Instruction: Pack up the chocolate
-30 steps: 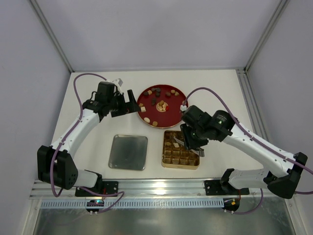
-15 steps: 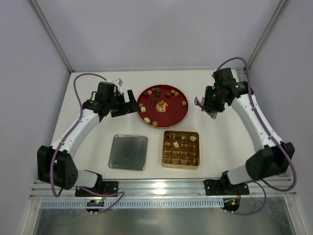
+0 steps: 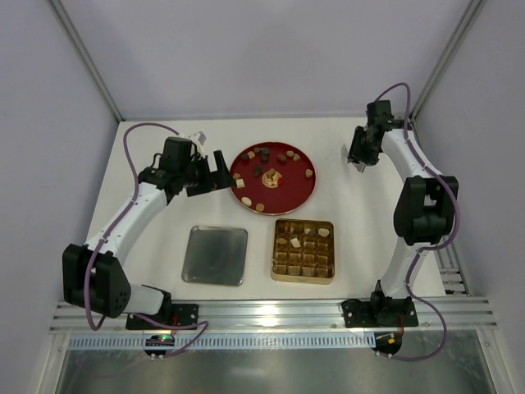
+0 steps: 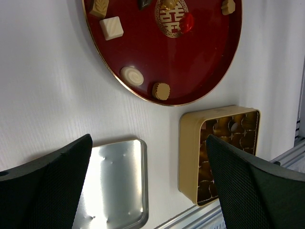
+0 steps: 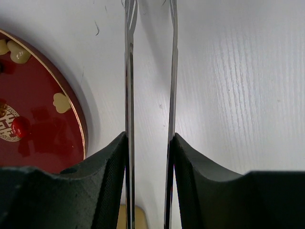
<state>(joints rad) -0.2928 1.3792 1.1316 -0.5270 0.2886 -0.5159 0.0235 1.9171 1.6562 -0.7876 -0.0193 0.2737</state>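
Note:
Several small tan, dark brown and cream chocolates (image 3: 261, 171) lie on the red plate (image 3: 305, 193). A few pieces (image 3: 295, 243) sit in cells of the gold gridded tin (image 3: 276, 246). My left gripper (image 3: 215, 172) is open and empty, just left of the plate. Its wrist view shows the plate (image 4: 200, 62), a cream square (image 4: 111, 27) and the tin (image 4: 190, 143). My right gripper (image 3: 358, 154) is at the far right back, holding thin metal tongs (image 5: 128, 95), whose two blades are apart with nothing between them. The plate edge (image 5: 43, 138) shows at left.
A silver tin lid (image 3: 215, 254) lies left of the tin, also in the left wrist view (image 4: 114, 181). The booth's walls and frame posts stand close at the back and on both sides. An aluminium rail runs along the near edge.
My right arm swung up from over the tin to the far right back corner, carrying the tongs. The tin is now uncovered. The left arm has not moved.

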